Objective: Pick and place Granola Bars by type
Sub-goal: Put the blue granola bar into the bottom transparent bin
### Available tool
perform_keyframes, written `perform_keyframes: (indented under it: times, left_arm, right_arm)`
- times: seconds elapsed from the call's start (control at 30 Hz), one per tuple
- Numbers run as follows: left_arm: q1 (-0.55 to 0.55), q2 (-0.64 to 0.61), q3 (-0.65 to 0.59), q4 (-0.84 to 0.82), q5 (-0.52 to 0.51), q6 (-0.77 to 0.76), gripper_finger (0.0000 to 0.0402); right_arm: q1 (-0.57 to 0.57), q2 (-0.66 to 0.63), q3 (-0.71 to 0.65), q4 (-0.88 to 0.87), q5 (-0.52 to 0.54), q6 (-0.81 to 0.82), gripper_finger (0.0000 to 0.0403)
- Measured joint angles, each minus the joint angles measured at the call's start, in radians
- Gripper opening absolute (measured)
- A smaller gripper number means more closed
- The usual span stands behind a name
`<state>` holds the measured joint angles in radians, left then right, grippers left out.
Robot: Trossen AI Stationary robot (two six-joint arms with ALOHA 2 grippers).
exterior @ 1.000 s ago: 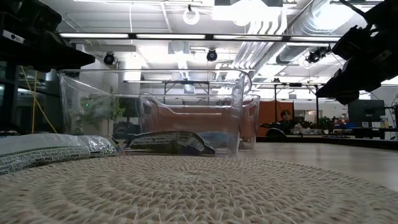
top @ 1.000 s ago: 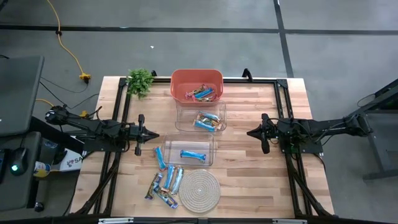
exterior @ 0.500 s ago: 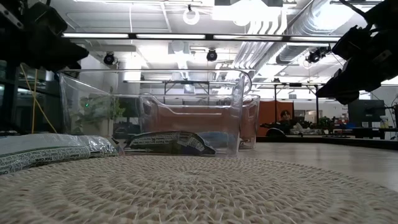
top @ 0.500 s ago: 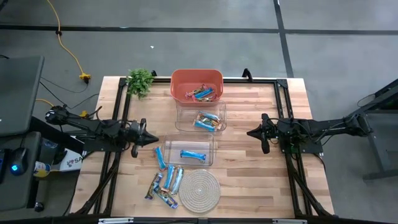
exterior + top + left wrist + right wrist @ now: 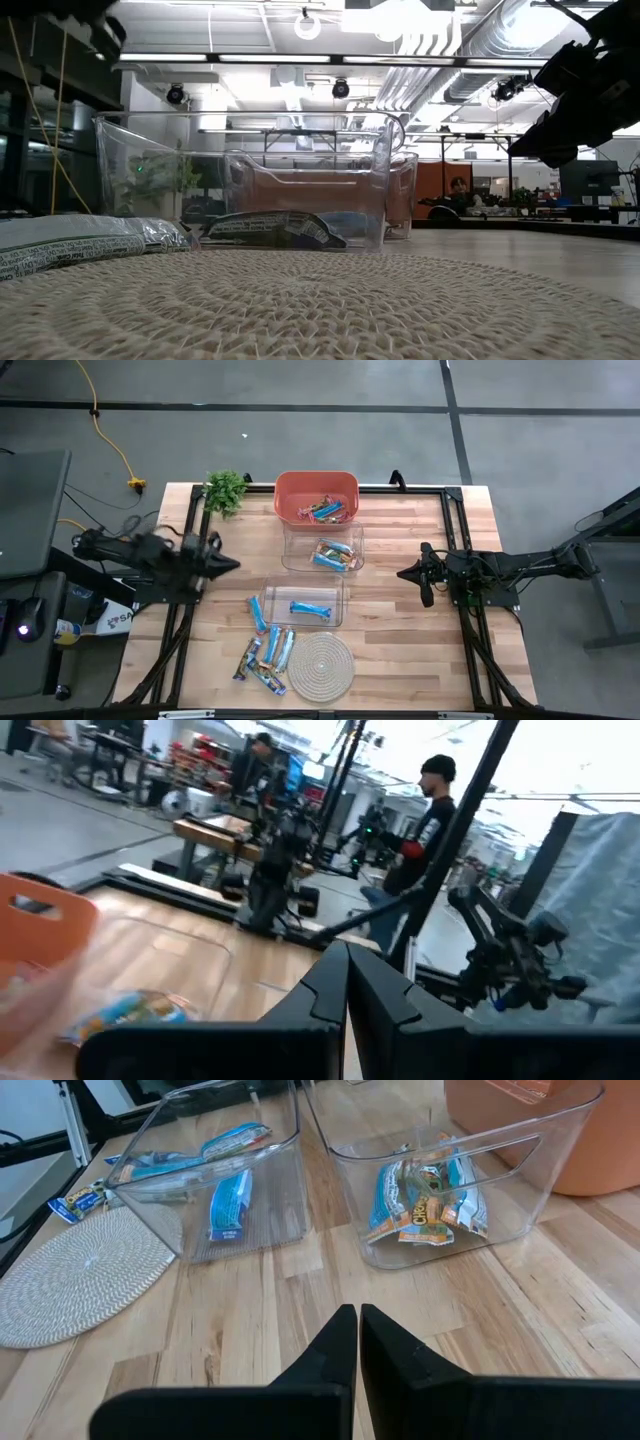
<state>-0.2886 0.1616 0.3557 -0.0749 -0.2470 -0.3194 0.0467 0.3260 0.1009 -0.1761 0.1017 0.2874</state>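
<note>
Several light blue Granola Bars (image 5: pixel 266 651) lie flat in a loose heap on the wood, left of the coaster, and one more (image 5: pixel 257 612) lies just beyond them. The near clear bin (image 5: pixel 303 600) holds a blue bar (image 5: pixel 228 1204). The middle clear bin (image 5: pixel 324 546) holds orange-and-blue bars (image 5: pixel 425 1202). The orange bin (image 5: pixel 316 496) holds multicoloured bars (image 5: pixel 324 511). My left gripper (image 5: pixel 232 564) hangs shut and raised at the table's left, holding nothing (image 5: pixel 347 956). My right gripper (image 5: pixel 402 573) waits shut at the right, pointing at the bins (image 5: pixel 357 1316).
A round woven coaster (image 5: pixel 320 665) lies at the near edge beside the heap. A small green plant (image 5: pixel 226 490) stands at the far left corner. Bare wood lies between the bins and my right gripper. People stand beyond the table in the left wrist view.
My left gripper has risen from well above the table, mostly in the last half second. It has rolled about its own line and drawn back a little toward the table's left edge, staying shut. In the low view it has climbed almost out of the top of the picture.
</note>
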Motion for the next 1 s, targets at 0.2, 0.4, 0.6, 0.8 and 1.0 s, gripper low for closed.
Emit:
perform_keyframes:
  times: [0.2, 0.4, 0.6, 0.8, 1.0]
  left_arm:
    - [0.0, 0.041, 0.259, -0.264, 0.005, -0.003, 0.0007]
    - [0.0, 0.232, 0.525, -0.485, 0.094, 0.045, 0.0007]
    - [0.0, 0.533, 0.759, -0.738, 0.212, 0.16, 0.0007]
    - [0.0, 0.803, 0.894, -1.011, 0.368, 0.211, 0.0007]
    - [-0.038, 0.942, 0.905, -1.011, 0.503, 0.211, 0.0007]
  right_arm:
    - [0.0, 0.0, 0.0, 0.0, 0.0, 0.0, 0.0]
    - [0.0, 0.0, 0.0, 0.0, 0.0, 0.0, 0.0]
    - [0.0, 0.0, 0.0, 0.0, 0.0, 0.0, 0.0]
    - [0.0, 0.0, 0.0, 0.0, 0.0, 0.0, 0.0]
    - [0.0, 0.0, 0.0, 0.0, 0.0, 0.0, 0.0]
